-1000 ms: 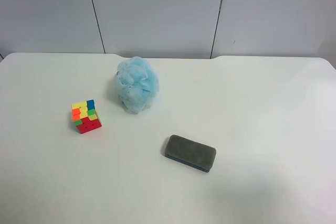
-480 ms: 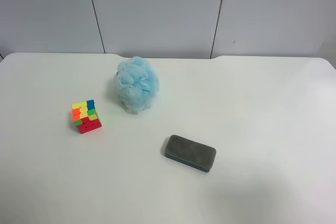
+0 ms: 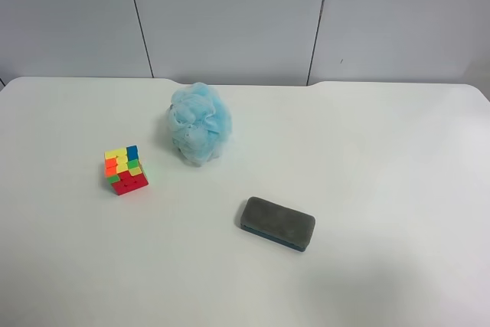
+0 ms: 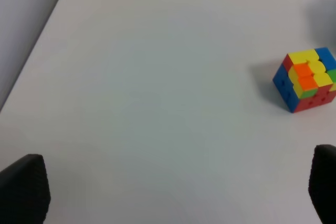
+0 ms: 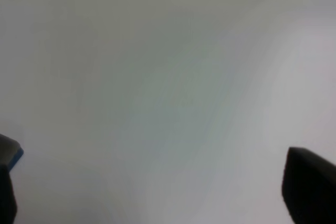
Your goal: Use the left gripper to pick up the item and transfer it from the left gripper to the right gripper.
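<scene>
left fingers (image 4: pixel 23 190): wide apart, nothing between them, only the two black tips show at the wrist frame's edges
right fingers (image 5: pixel 310 187): also apart, plain white worktop between them; the dark bit at the opposite edge has a blue rim, cannot tell what it is
cube vs left fingers: cube (image 4: pixel 306 80) sits on the worktop ahead of the tips, roughly in line with one finger, outside the gap and well apart, no contact
cube vs right fingers: cube does not show in the right wrist view
cube position: toward the exterior high view's left (image 3: pixel 125 170), flat on the worktop (image 3: pixel 367 158), one corner turned to the camera
neighbours: light-blue bath puff (image 3: pixel 199 122) near it, further back; dark-grey eraser (image 3: pixel 277 223) well apart, toward the front
cube look: small 3x3, scrambled, no stickers
top face: yellow, blue, orange and green squares mixed
side faces: one mostly red with a green square at its edge; the wrist view shows another with blue and red
</scene>
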`<state>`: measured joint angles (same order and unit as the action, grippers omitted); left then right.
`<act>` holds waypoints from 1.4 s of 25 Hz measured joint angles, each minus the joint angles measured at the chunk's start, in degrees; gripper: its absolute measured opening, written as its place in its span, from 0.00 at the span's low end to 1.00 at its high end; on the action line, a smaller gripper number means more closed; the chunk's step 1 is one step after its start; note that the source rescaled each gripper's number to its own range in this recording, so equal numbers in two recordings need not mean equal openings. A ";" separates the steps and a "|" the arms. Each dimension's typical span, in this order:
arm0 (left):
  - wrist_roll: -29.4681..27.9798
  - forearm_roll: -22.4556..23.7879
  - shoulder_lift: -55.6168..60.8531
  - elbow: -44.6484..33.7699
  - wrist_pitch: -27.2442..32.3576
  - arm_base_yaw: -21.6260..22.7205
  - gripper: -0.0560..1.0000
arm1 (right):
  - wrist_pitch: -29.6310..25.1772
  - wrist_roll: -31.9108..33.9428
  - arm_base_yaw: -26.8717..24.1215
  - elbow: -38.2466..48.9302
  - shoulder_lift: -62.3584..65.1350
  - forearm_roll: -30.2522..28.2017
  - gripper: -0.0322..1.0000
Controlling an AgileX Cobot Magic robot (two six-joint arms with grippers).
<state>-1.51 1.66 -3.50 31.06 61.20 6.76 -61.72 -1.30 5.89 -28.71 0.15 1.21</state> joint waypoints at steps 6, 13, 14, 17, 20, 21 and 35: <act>-2.34 -1.20 -15.73 6.01 4.28 0.00 1.00 | 0.00 0.00 0.00 0.00 0.00 0.01 1.00; -5.70 -1.66 -35.47 13.28 4.42 0.00 1.00 | 0.00 0.00 0.00 0.00 0.00 0.01 1.00; -6.28 -1.66 -37.74 14.06 4.37 0.00 1.00 | 0.00 0.00 0.00 0.00 0.00 0.01 1.00; -7.42 -1.66 -44.96 16.21 4.32 0.00 1.00 | 0.00 0.00 0.00 0.00 0.00 0.01 1.00; -7.79 -3.01 -51.75 17.27 3.80 0.00 1.00 | 0.00 0.00 0.00 0.00 0.00 0.01 1.00; -7.83 -3.54 -53.42 17.37 3.59 0.00 1.00 | 0.00 0.00 0.00 0.00 0.00 0.06 1.00; -21.34 -5.88 -71.56 17.41 -11.95 -17.19 1.00 | 0.00 0.00 0.00 0.00 0.00 0.06 1.00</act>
<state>-22.85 -4.22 -75.06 48.47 49.25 -10.43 -61.72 -1.30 5.89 -28.71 0.15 1.27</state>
